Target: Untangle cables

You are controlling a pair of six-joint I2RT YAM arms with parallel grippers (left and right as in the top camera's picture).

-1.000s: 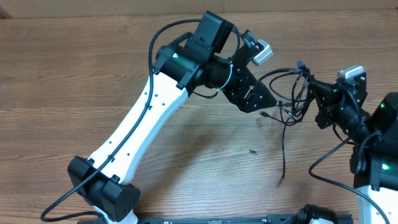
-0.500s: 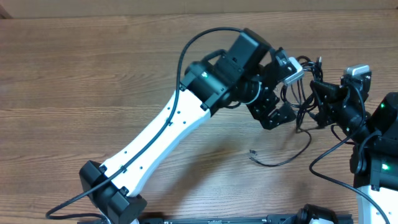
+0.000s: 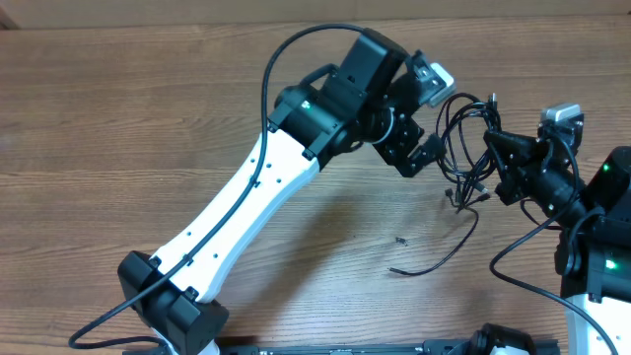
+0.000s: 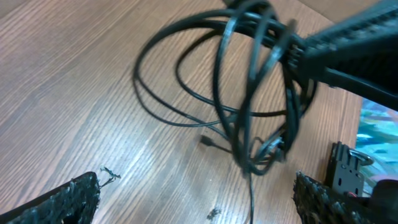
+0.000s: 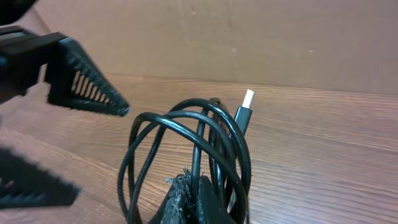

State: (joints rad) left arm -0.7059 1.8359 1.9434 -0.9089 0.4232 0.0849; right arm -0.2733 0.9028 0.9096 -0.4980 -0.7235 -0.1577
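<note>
So, nearest me a loose tail of the thin black cables (image 5: 239, 155) hangs curved above the brown wood-grain tabletop (image 3: 118, 118), its end pointing left. Past that, the white left arm (image 3: 246, 197) stretches diagonally from the near-left corner up toward the right, with the wrist bent over. The left gripper (image 4: 196, 182) hangs just beside the bundle with its ribbed black fingers (image 4: 78, 199) spread wide open. The bundle is a handful of loops hanging from the right gripper (image 5: 195, 191), which is pinched closed on the bottom of the coil in its own wrist view. A silver-tipped plug (image 5: 247, 99) sticks up behind the loops. The black right arm (image 3: 537, 173) sits folded up tight by the right edge, so that side is cramped. I've got a wide stretch of wood to the left of the left arm. Farthest back, the table's edge meets a plain tan wall (image 5: 261, 37).
</note>
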